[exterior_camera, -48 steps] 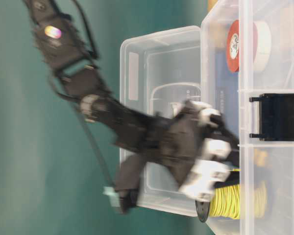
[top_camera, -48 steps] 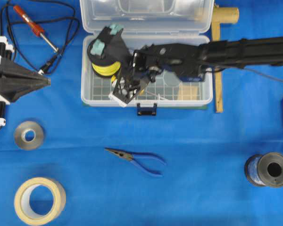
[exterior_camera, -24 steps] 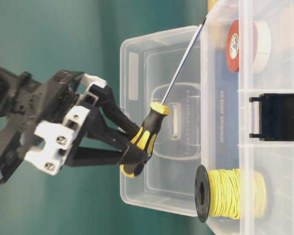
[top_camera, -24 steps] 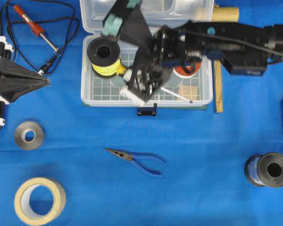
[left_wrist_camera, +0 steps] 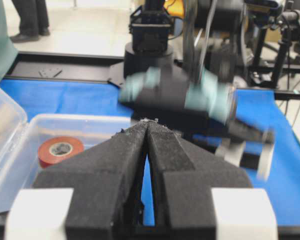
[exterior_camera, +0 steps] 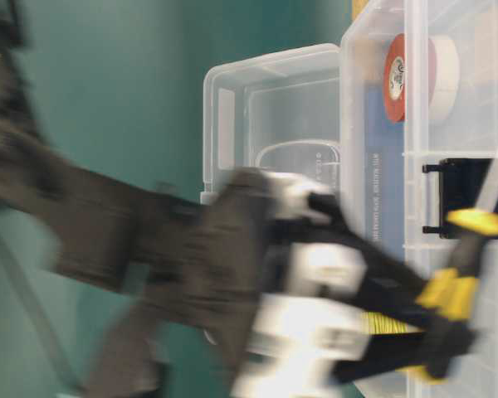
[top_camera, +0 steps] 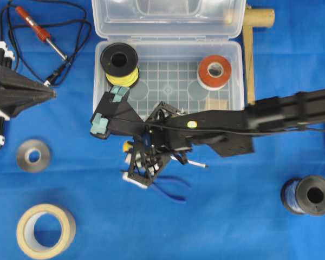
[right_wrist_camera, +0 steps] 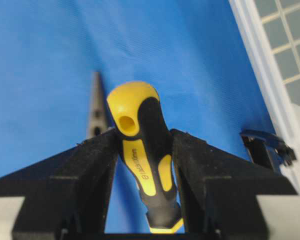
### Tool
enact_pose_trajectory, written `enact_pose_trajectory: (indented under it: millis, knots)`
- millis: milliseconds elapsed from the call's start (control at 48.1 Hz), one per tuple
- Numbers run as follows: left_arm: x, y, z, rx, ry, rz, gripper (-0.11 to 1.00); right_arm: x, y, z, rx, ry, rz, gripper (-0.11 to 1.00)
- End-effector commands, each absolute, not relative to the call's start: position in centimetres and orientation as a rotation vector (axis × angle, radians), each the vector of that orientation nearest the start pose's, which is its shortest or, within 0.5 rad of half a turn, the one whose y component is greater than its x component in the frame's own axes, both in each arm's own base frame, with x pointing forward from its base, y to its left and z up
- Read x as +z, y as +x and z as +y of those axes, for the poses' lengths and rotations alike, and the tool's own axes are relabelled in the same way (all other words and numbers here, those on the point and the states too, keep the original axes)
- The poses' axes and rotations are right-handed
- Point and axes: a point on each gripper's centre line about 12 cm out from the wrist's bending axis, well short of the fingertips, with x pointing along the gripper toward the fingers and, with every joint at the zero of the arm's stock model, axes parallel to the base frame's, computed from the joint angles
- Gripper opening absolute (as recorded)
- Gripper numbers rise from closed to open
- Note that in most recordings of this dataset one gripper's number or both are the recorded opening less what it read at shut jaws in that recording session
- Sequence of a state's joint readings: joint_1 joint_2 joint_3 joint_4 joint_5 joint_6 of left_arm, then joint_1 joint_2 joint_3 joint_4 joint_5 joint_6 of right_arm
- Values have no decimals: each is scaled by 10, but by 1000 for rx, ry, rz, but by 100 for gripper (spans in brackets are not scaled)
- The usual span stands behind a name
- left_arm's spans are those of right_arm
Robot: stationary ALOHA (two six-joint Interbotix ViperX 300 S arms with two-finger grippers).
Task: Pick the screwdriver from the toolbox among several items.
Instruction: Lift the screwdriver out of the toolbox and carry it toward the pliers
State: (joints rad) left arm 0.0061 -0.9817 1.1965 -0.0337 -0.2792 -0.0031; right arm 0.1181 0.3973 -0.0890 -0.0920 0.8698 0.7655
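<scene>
Screwdriver (right_wrist_camera: 142, 160) lifted clear of toolbox (top_camera: 168, 111), carried by right gripper (top_camera: 142, 162) out over pliers (top_camera: 170, 189) in front.

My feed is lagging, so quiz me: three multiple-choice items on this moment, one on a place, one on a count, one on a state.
1. Where is the screwdriver?
A. on the toolbox floor
B. over the blue cloth in front of the toolbox
C. beside the soldering iron

2. How many things lie in the toolbox?
A. two
B. four
C. none

3. The left pincer is:
A. wide open
B. holding tape
C. shut and empty

Answers:
1. B: the right pincer grips its handle above the cloth.
2. A: only the yellow wire spool and red tape roll.
3. C: its fingers meet.
</scene>
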Motion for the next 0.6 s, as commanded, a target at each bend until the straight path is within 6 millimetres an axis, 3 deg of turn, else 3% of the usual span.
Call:
enact_pose_trajectory:
  millis: [0,291,582]
  knots:
    - [293,196,3,16,-39,-83,0,189,507,52,-360,505,1083,36]
    - [292,195,3,16,-37,-78,0,144,518,54,-366,500,1112,36]
    - [291,195,3,16,-37,-72,0,135,519,54,-375,508,1125,36]
